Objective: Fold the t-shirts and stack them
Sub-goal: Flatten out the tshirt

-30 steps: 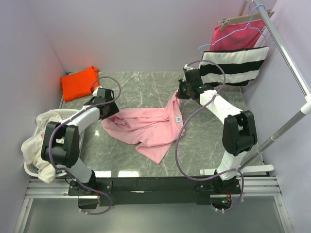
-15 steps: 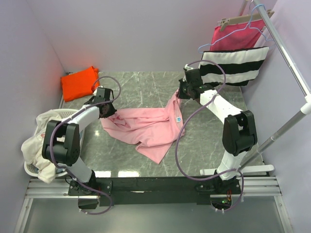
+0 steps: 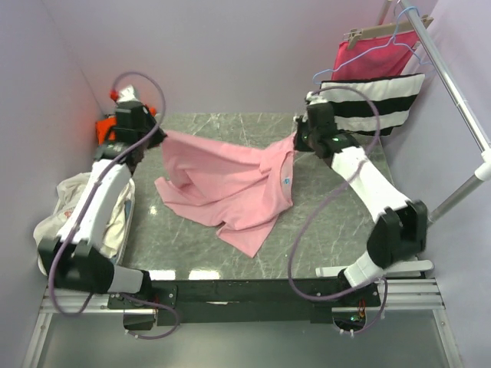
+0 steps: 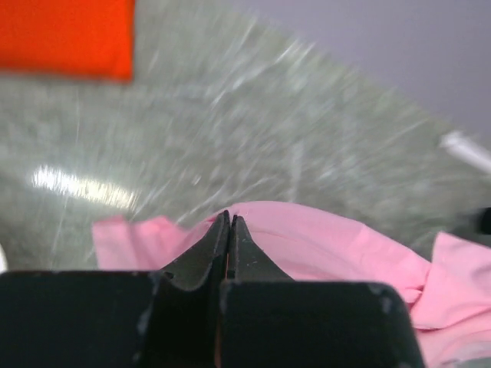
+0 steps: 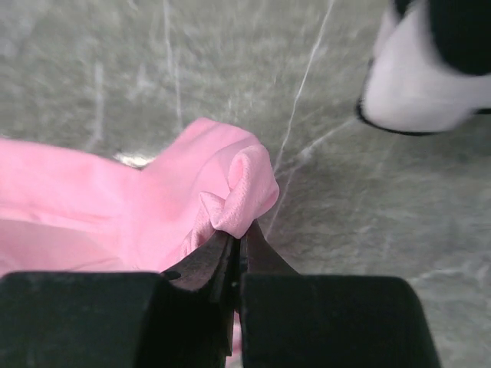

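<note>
**Both grippers clamped on the pink tee**

Top view: the left gripper, at 10 o'clock on the grey marble table, is closed on one edge of the plain light pink cotton t-shirt. The right gripper, at 1 o'clock, is closed on the opposite edge. The far part of the shirt hangs raised between them, and its near part trails on the table toward 6 o'clock. The folded bright orange t-shirt lies at 10 o'clock, partly hidden behind the left arm.

Left wrist view: the jaws meet, pinching pink fabric at their tips. The orange t-shirt shows at 11 o'clock.

Right wrist view: the jaws are pressed together on a bunched pink fold. A black-and-white striped cloth shows at 1 o'clock.
</note>
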{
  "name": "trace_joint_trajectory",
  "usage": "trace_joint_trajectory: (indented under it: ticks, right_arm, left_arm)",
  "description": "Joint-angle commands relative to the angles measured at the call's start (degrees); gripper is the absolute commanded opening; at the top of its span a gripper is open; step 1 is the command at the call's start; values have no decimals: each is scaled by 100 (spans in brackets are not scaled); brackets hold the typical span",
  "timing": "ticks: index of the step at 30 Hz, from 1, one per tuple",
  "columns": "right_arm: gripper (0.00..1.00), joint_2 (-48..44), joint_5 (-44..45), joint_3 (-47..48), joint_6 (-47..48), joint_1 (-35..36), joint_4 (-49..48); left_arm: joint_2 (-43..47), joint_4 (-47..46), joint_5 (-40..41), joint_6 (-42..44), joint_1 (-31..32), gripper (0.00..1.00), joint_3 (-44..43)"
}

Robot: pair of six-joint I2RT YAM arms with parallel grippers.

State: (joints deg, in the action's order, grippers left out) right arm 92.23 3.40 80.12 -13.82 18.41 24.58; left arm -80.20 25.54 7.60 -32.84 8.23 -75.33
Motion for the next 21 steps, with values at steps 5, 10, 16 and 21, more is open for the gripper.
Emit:
trace_joint_trajectory:
  ticks: [5, 10, 16, 21]
  right_arm:
    - [1, -1943, -181, 126, 214, -92, 494]
    - [3, -2884, -884, 197, 152, -110, 837]
    - [4, -3851, -1860, 690, 135, -75, 1533]
    - [9, -4634, -2194, 1154, -129, -75, 1646]
  left_arm:
    - [1656, 960, -302, 541, -14, 1, -904]
    - [2219, 1576, -820, 691, -14, 1, -1361]
    - [3010, 2472, -1708, 700, -14, 1, -1993]
    - [3326, 3185, -1850, 639, 12, 1, -2924]
